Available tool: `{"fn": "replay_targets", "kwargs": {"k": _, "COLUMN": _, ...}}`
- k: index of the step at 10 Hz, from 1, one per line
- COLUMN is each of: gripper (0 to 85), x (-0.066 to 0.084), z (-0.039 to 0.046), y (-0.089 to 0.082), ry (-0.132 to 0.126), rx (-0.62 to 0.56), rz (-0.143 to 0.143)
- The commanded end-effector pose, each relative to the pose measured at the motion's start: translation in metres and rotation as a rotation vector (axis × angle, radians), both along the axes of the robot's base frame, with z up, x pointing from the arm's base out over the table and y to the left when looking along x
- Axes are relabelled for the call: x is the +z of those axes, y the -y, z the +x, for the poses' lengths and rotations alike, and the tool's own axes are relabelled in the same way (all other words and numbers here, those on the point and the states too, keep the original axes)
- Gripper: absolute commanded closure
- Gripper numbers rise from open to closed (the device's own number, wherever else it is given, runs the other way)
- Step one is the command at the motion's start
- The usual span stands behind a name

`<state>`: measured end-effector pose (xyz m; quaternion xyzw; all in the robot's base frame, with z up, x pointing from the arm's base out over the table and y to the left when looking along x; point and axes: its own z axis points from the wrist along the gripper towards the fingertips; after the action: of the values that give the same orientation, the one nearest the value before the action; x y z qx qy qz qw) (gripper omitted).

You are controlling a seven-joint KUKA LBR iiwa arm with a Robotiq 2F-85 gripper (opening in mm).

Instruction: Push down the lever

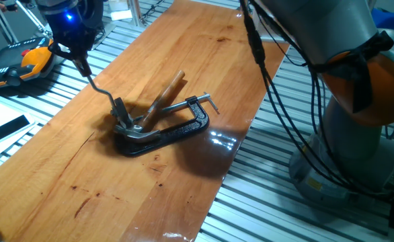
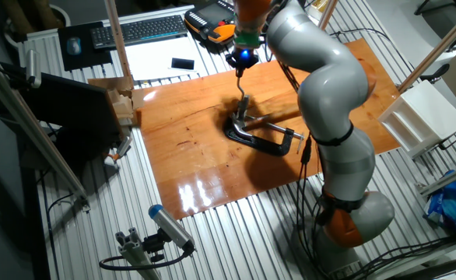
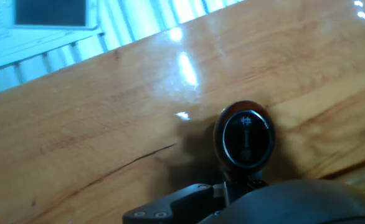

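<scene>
The lever (image 1: 100,87) is a thin bent metal rod that rises to the upper left from a silvery fitting (image 1: 135,124) on a black C-clamp (image 1: 173,129). In the other fixed view the lever (image 2: 242,95) stands over the clamp (image 2: 263,140). Its round dark knob (image 3: 245,138) with a reddish rim fills the middle of the hand view, seen end-on. My gripper (image 1: 83,65) hangs at the rod's top end, its fingers drawn together into one narrow tip at the knob. From the other side the gripper (image 2: 241,68) is right above the lever. The dark fingers show at the bottom of the hand view.
A long brown wooden handle (image 1: 167,94) leans across the clamp. The clamp lies on a glossy wooden board (image 1: 183,40) over a slatted table. The arm's base and cables (image 1: 358,134) stand at the right. An orange-black tool (image 1: 22,64), a keyboard (image 2: 142,29) and a wooden block (image 2: 123,105) lie off the board.
</scene>
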<state>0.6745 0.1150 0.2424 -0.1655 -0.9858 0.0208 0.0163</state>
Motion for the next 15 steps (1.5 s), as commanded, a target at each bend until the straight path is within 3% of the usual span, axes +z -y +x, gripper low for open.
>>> {"fn": "replay_targets", "kwargs": {"k": 1, "gripper": 85.0, "x": 0.0, "z": -0.0001, "y": 0.0, "ry": -0.009, "rx": -0.014, "rz": 0.01}}
{"fn": "replay_targets", "kwargs": {"k": 2, "gripper": 85.0, "x": 0.0, "z": -0.0001, "y": 0.0, "ry": -0.024, "rx": -0.038, "rz": 0.009}}
{"fn": "replay_targets", "kwargs": {"k": 3, "gripper": 85.0, "x": 0.0, "z": -0.0001, "y": 0.0, "ry": -0.023, "rx": -0.056, "rz": -0.003}}
{"fn": "replay_targets", "kwargs": {"k": 5, "gripper": 85.0, "x": 0.001, "z": -0.0001, "y": -0.003, "ry": -0.029, "rx": -0.105, "rz": 0.019}}
{"fn": "replay_targets", "kwargs": {"k": 7, "gripper": 85.0, "x": 0.001, "z": 0.007, "y": -0.011, "ry": -0.031, "rx": -0.139, "rz": -0.002}}
{"fn": "replay_targets", "kwargs": {"k": 9, "gripper": 85.0, "x": -0.005, "z": 0.0131, "y": -0.009, "ry": -0.012, "rx": -0.137, "rz": -0.014}}
{"fn": "replay_targets", "kwargs": {"k": 12, "gripper": 85.0, "x": -0.01, "z": 0.0239, "y": 0.004, "ry": 0.047, "rx": -0.11, "rz": -0.04}}
{"fn": "replay_targets", "kwargs": {"k": 15, "gripper": 85.0, "x": -0.011, "z": 0.0345, "y": 0.018, "ry": 0.065, "rx": -0.092, "rz": -0.037}}
